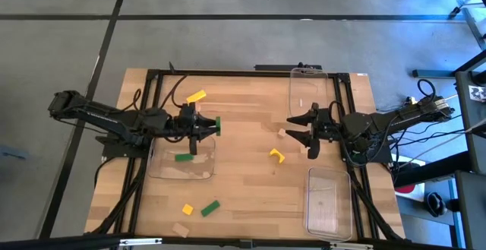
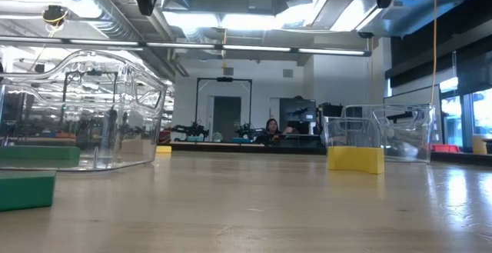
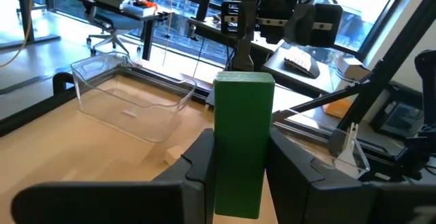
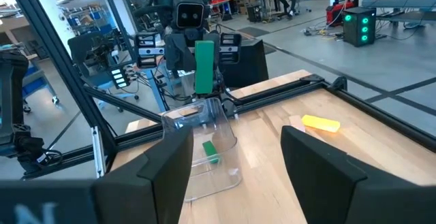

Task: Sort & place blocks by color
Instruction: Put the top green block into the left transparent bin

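We see the left gripper (image 1: 211, 125) pinching a green block (image 3: 242, 142) between its 2 fingers (image 3: 204, 163), raised above the table (image 1: 243, 197) near its left edge. In the left wrist view the block's long axis stands upright, across the way the jaws point, a broad side facing the right arm; the right wrist view shows it standing on end over the left tray (image 1: 182, 165). Inside that clear tray lies a second green block (image 1: 184, 156), flat, long axis roughly parallel to the table's near edge.

The right gripper (image 1: 298, 128) hangs spread and empty toward the right edge, between 2 more clear trays, one at the far right corner (image 1: 307, 90) and one at the near right corner (image 1: 328, 200).

Loose on the wood: a tan block (image 1: 282, 133) just beside the right gripper, a yellow piece (image 1: 277, 156) near the middle, a yellow block (image 1: 196, 96) toward the far left, and yellow (image 1: 187, 209), green (image 1: 209, 208) and tan (image 1: 180, 229) blocks by the near edge.
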